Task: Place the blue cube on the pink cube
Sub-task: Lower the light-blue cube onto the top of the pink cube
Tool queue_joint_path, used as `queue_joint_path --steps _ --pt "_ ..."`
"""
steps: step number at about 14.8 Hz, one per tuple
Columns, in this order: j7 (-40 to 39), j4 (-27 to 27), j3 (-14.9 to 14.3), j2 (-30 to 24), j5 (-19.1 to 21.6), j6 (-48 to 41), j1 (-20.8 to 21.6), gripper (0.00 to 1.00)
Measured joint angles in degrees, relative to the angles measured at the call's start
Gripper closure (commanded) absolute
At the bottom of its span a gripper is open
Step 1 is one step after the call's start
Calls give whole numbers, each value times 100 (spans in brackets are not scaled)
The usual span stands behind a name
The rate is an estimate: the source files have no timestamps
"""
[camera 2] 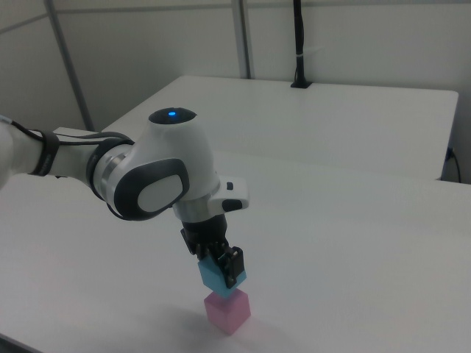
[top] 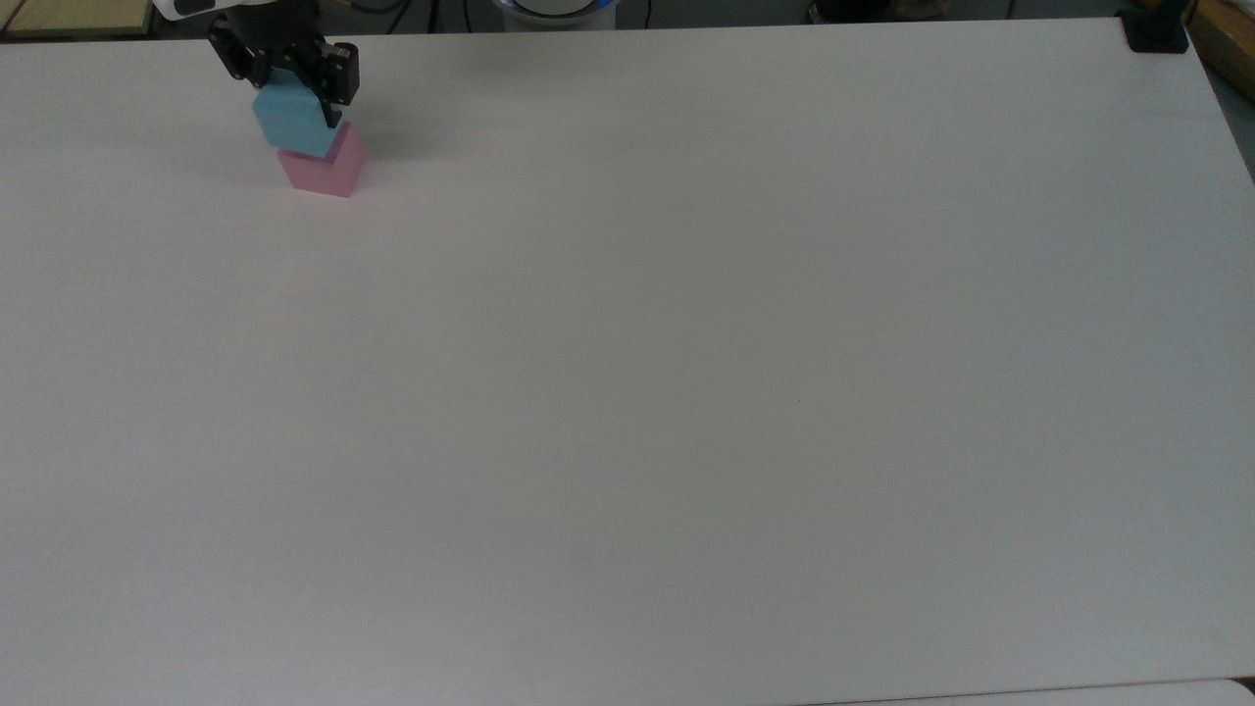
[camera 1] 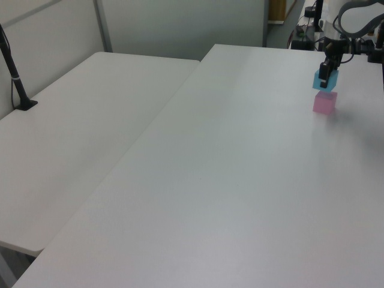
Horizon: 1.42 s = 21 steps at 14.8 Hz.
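The pink cube (top: 328,174) sits on the white table near the top view's upper left corner, also seen as the pink cube (camera 1: 324,102) and the pink cube (camera 2: 229,312). The blue cube (top: 288,123) hangs right over it, its lower edge at or just above the pink top; I cannot tell if they touch. My gripper (top: 292,98) is shut on the blue cube (camera 1: 321,80), black fingers on two opposite sides. In the right view the blue cube (camera 2: 216,276) sits turned a little against the pink one, with the gripper (camera 2: 221,271) coming down from the white arm.
The white table (top: 686,373) stretches wide to the top view's right and bottom. A black clamp (top: 1157,37) sits at its upper right corner. A second white table (camera 1: 78,132) with a black post (camera 1: 15,78) adjoins on the left view's left.
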Motion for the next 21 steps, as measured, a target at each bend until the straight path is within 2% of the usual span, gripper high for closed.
queue_joint_path --steps 5,15,17,18,19,20,21 --pt "-157 0 0 190 -7 207 -67 76" --pt "-311 -47 3 207 -8 213 -180 73" --pt "-310 -82 16 207 -8 213 -180 70" --pt "-310 -92 23 207 -8 213 -180 57" --pt "-309 -100 27 208 -8 213 -180 35" --pt "-309 -105 27 208 -7 213 -180 8" --pt "-307 -107 27 207 -7 213 -180 0"
